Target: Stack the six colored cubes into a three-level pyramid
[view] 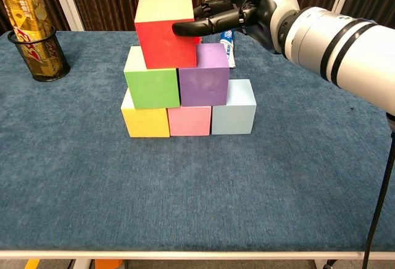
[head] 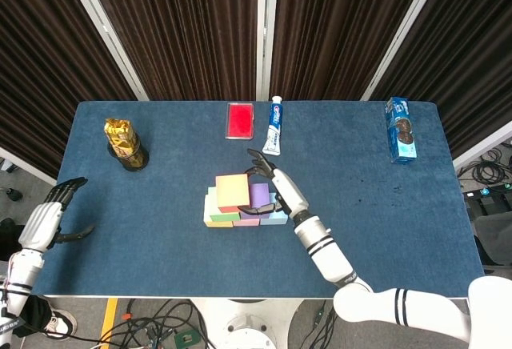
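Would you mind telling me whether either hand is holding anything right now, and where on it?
The right hand touches the red cube's right side; a real grip cannot be told. The left hand holds nothing.

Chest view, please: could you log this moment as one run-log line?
pyramid: three levels up | red cube: on top | right hand: fingers touching red cube | left hand: open, over table's left edge

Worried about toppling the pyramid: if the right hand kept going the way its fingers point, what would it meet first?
The red cube on top; the right hand seems to touch its side already.
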### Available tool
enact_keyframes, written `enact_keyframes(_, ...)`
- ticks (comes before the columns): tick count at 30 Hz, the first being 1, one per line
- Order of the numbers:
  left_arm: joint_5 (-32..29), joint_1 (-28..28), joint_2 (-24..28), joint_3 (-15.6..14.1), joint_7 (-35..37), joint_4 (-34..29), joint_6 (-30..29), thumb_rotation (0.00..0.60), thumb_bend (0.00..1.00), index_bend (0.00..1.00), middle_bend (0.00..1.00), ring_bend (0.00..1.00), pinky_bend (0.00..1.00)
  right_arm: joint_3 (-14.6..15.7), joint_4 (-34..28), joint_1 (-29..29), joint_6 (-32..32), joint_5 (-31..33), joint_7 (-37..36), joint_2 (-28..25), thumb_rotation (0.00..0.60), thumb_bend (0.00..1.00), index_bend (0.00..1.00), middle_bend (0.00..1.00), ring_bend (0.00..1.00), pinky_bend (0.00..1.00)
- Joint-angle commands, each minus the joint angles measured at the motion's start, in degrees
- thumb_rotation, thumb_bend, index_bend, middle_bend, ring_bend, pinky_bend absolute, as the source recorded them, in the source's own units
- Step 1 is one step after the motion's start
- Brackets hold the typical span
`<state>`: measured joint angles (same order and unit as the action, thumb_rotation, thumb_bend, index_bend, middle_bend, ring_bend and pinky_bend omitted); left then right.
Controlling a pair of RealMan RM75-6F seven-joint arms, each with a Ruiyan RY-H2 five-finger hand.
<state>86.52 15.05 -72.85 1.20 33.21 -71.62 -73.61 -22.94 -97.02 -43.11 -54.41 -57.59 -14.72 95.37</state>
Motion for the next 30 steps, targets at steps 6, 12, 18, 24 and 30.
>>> enact_keyframes(6,-0.1,0.0,-0.1,0.0,0.0,0.0,0.2,0.600,0.23,0.09,0.07,0.00,0.05,0.1,0.3,-0.1,0.6,-0.2,-0.4,0.0,0.600,0.15,0.00,0.61,0.10,0.00)
enact_keyframes(12,-0.1,0.1,0.0,0.0,0.1,0.1,0.2,0.600,0.23,0.09,0.07,0.00,0.05,0.3,0.3,0.0,1.2,-0.7,-1.0,-0.5,0.600,0.12,0.00,0.49,0.08,0.00)
enact_keyframes(18,-0.2,0.1,0.1,0.0,0.1,0.0,0.3,0.600,0.23,0.09,0.07,0.00,0.05,-0.3,0.4,0.3,0.4,-1.4,-2.6,0.0,0.600,0.13,0.00,0.49,0.07,0.00)
enact_keyframes(24,-0.2,0.1,0.2,0.0,0.0,-0.1,0.3,0.600,0.23,0.09,0.07,0.00,0.05,-0.4,0.6,0.5,0.4,-2.2,-4.0,0.1,0.600,0.15,0.00,0.51,0.07,0.00)
enact_keyframes(30,-0.3,0.1,0.1,-0.1,-0.3,-0.2,0.5,0.600,0.23,0.09,0.07,0.00,0.05,-0.3,0.7,0.4,1.1,-2.3,-4.4,-0.2,0.600,0.15,0.00,0.52,0.08,0.00)
